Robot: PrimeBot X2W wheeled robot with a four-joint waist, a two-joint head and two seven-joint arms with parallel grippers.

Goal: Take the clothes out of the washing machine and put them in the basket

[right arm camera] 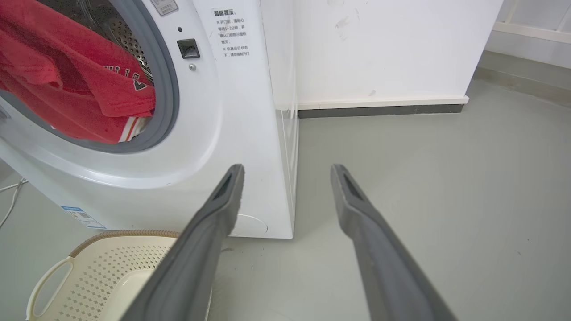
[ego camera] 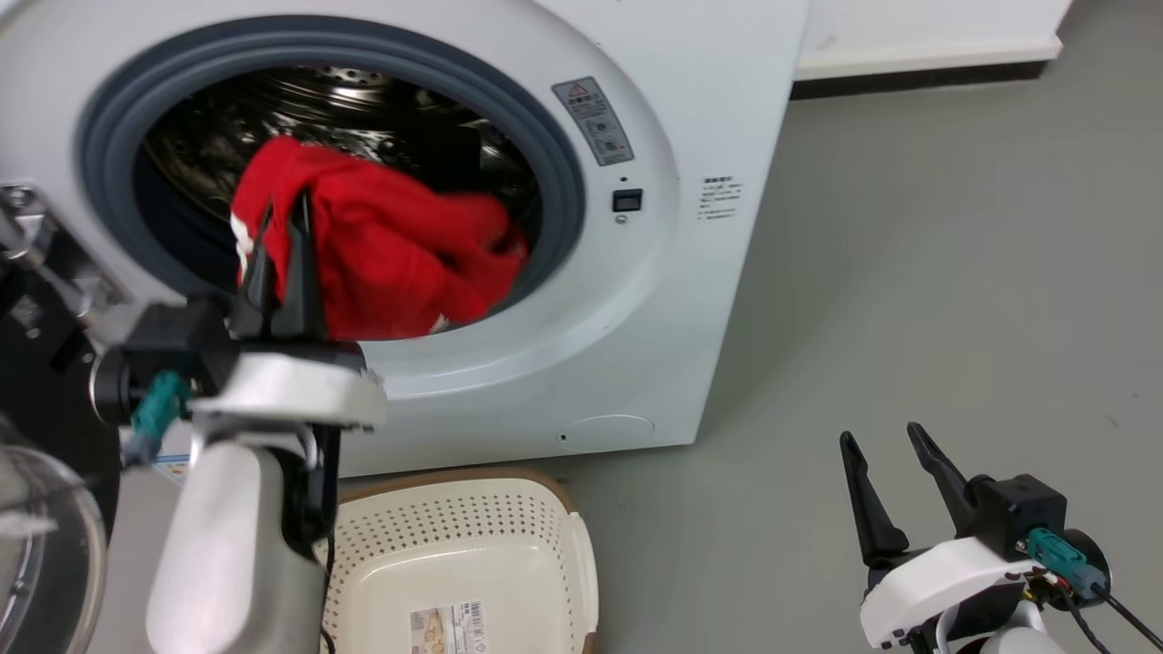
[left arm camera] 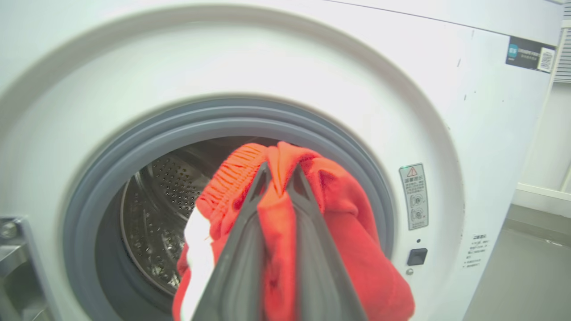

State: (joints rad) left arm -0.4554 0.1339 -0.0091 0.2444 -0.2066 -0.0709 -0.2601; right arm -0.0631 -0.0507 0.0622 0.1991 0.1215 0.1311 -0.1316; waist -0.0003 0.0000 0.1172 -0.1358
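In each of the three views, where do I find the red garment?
Head view: red garment left of centre, in the grey porthole, pinched by the left claw.
Left wrist view: bottom centre, gripped in the claw.
Right wrist view: upper left corner.
Shared landmark: the black square latch beside the porthole.

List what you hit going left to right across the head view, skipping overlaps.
door glass → left gripper, shut on the clothes → warning sticker → right gripper, open

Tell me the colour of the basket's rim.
Brown, on the cream basket; the head view shows it best.
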